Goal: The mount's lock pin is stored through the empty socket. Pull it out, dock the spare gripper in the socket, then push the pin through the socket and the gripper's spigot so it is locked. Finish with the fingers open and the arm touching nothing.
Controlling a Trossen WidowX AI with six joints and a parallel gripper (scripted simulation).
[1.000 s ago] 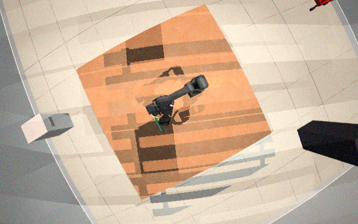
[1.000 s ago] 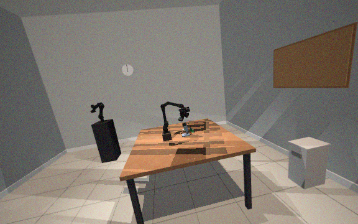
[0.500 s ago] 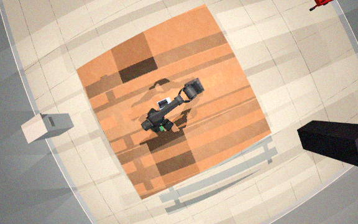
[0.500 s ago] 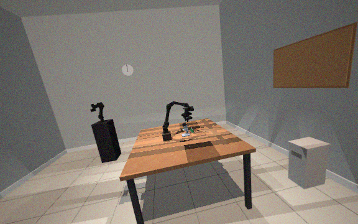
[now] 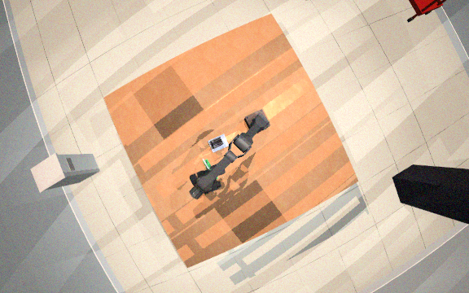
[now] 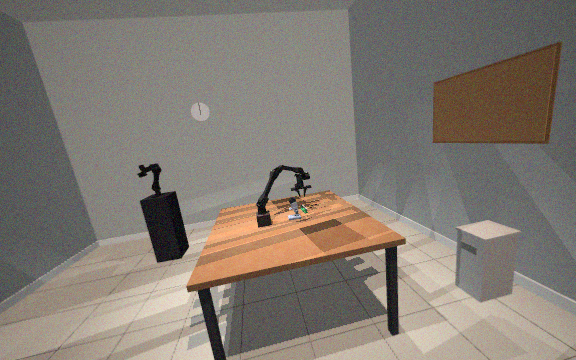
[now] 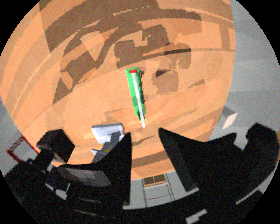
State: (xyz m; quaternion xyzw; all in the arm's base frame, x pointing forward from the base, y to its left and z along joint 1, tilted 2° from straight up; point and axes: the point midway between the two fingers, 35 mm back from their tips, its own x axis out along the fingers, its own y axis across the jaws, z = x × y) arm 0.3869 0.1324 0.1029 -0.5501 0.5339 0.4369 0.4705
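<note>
The pale lock pin [image 5: 207, 163] [image 6: 304, 210] [image 7: 135, 96] lies on a green strip on the wooden table [image 5: 300, 163] [image 6: 288, 250], out of the socket, with a red tip at its far end. The small white mount [image 5: 218, 143] [image 6: 294, 216] [image 7: 106, 135] stands close beside it. A dark part [image 6: 293, 202] stands on top of the mount; I cannot tell its detail. My gripper [image 5: 207, 181] [image 6: 300, 190] [image 7: 144, 132] hovers above the pin's near end. Its fingers stand partly apart with nothing between them.
The arm's base [image 5: 257, 119] [image 6: 264, 219] sits on the table beside the mount. A black pedestal [image 5: 446, 193] [image 6: 164, 226] carries a second arm beside the table. A white box [image 5: 64, 170] [image 6: 485, 257] stands on the floor.
</note>
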